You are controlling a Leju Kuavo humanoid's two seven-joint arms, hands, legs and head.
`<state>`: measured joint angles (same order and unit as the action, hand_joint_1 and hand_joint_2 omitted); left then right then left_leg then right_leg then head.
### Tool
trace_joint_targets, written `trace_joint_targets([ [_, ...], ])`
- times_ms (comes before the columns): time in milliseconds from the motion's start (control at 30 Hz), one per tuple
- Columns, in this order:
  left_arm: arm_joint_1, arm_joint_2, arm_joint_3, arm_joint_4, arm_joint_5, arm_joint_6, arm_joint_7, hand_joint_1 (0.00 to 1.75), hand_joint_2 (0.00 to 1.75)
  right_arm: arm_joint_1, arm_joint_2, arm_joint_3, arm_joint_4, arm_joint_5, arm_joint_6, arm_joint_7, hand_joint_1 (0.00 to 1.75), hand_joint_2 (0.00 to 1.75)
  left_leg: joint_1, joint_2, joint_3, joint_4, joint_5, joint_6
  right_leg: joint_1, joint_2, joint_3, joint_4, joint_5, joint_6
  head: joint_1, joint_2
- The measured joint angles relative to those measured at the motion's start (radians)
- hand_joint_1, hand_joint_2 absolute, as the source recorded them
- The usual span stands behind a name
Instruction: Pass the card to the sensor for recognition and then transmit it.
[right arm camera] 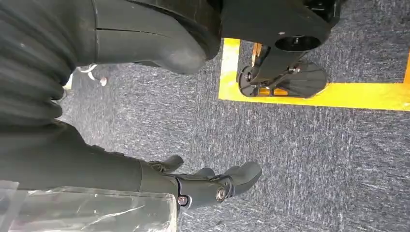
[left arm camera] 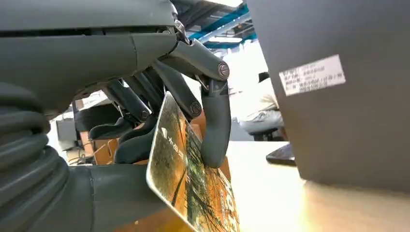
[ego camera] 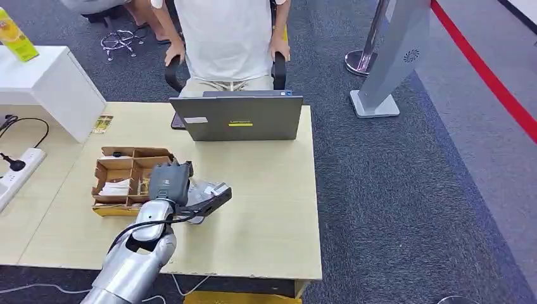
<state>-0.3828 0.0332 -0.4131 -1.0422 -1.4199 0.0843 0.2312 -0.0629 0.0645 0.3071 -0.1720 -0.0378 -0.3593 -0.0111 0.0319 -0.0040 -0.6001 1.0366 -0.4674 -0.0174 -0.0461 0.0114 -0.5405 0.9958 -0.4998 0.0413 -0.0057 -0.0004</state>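
Card (left arm camera: 188, 179) on edge, toward laptop (left arm camera: 348, 96)

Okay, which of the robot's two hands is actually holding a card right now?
The left hand, over the table beside the cardboard organizer, grips an orange-patterned card. The right hand hangs over the carpet with nothing in it.

You see a light wooden table (ego camera: 266, 190). A grey laptop (ego camera: 237, 117) stands at its far edge. A cardboard divider box (ego camera: 123, 180) sits on its left part.
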Motion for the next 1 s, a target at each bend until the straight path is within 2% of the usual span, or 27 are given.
trace_joint_targets([
  [400,-0.019,0.006,0.000,0.074,0.031,-0.050,0.002,1.75,1.75,0.000,0.001,0.000,0.000,0.011,0.003,0.018,0.00,1.75,0.000,0.000,0.000,0.000,0.000,0.000,0.000,0.000,0.000,0.000,0.000,0.000,0.000,0.000],
  [733,-0.030,0.015,0.000,0.102,0.056,-0.054,-0.008,1.75,1.75,0.000,0.001,0.000,0.000,0.019,0.006,0.018,0.00,1.75,0.000,0.000,0.000,0.000,0.000,0.000,0.000,0.000,0.000,0.000,0.000,0.000,0.000,0.000],
  [800,-0.030,0.016,0.000,0.102,0.063,-0.028,-0.015,1.75,1.75,0.001,0.001,0.000,0.000,0.019,0.011,0.016,0.00,1.75,0.000,0.000,0.000,0.000,0.000,0.000,0.000,0.000,0.000,0.000,0.000,0.000,0.000,0.000],
  [867,-0.028,0.018,0.000,0.087,0.058,0.033,-0.016,1.75,1.75,0.001,0.001,0.000,0.001,0.019,0.014,0.014,0.00,1.75,0.000,0.000,0.000,0.000,0.001,0.000,0.000,0.000,0.000,0.000,0.000,0.000,0.000,0.000],
  [967,-0.015,0.034,0.000,-0.038,-0.009,0.237,-0.029,1.75,1.75,0.001,0.001,0.000,0.001,0.028,0.014,0.011,0.00,1.75,0.000,0.000,-0.001,0.000,0.001,0.000,0.000,0.000,0.000,0.000,0.000,0.000,0.000,0.000],
  [1000,-0.015,0.041,0.000,-0.083,-0.029,0.284,-0.038,1.75,1.75,0.001,0.002,0.001,0.001,0.029,0.015,0.011,0.00,1.75,0.000,0.000,-0.001,0.000,0.001,0.000,0.000,0.000,0.000,0.000,0.000,0.000,0.000,0.000],
])
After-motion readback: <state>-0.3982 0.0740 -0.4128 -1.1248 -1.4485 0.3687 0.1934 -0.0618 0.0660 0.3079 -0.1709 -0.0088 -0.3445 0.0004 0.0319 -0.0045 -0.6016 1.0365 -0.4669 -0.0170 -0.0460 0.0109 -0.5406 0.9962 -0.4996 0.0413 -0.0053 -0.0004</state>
